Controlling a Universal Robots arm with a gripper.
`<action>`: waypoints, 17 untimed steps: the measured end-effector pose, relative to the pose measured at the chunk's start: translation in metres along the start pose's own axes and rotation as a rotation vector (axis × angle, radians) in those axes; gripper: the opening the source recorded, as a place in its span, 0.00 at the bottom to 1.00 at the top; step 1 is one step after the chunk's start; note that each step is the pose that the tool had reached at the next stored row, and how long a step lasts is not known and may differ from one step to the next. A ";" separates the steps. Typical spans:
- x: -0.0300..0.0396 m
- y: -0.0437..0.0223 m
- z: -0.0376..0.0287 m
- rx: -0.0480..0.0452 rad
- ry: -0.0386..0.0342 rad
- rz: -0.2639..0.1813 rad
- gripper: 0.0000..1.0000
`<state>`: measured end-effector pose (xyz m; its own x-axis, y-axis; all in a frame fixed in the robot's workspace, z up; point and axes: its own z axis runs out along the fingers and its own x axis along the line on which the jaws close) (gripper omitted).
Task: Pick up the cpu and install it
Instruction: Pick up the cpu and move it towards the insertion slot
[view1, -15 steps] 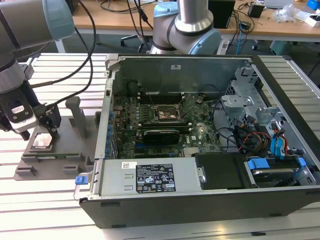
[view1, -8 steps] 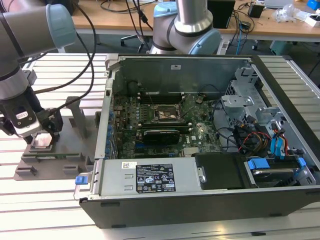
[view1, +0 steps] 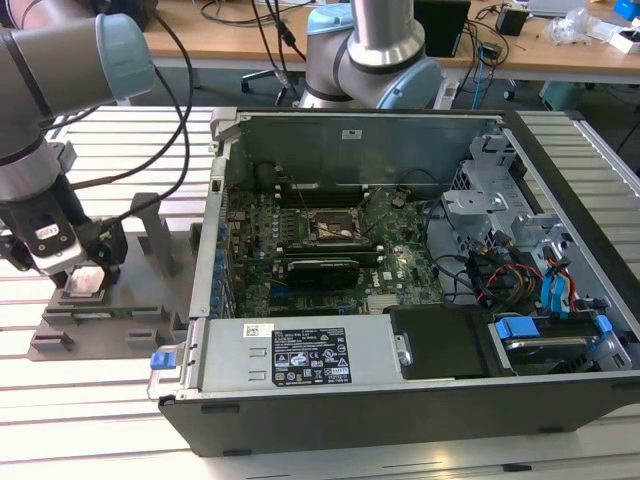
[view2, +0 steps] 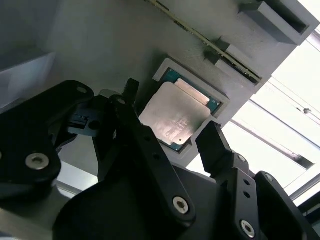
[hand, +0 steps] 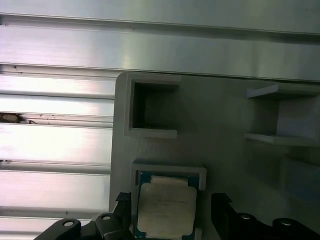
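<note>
The cpu (view2: 176, 116) is seated in the grey holder plate (view2: 100, 40) at the exterior view's left. The gripper (view2: 170, 106) is spread astride it; opposite edges should be squared between the fingers and gripped gently.

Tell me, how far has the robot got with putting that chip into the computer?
Barely begun. Done: the gripper is placed over the cpu, with an open finger on each side in both wrist views. In hand: nothing is gripped; the cpu lies flat in its recess in the grey holder plate. Left: lifting it and seating it in the socket inside the open computer case.
</note>
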<state>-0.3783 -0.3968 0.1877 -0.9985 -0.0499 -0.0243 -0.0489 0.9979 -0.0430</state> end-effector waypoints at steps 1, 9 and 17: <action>0.0001 0.0000 0.0003 0.0001 0.0001 0.000 0.74; 0.0001 0.0000 0.0004 0.0001 0.0001 0.000 0.74; 0.0001 0.0000 0.0001 0.0003 0.0007 0.000 0.59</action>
<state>-0.3784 -0.3968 0.1876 -0.9985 -0.0496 -0.0236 -0.0486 0.9979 -0.0433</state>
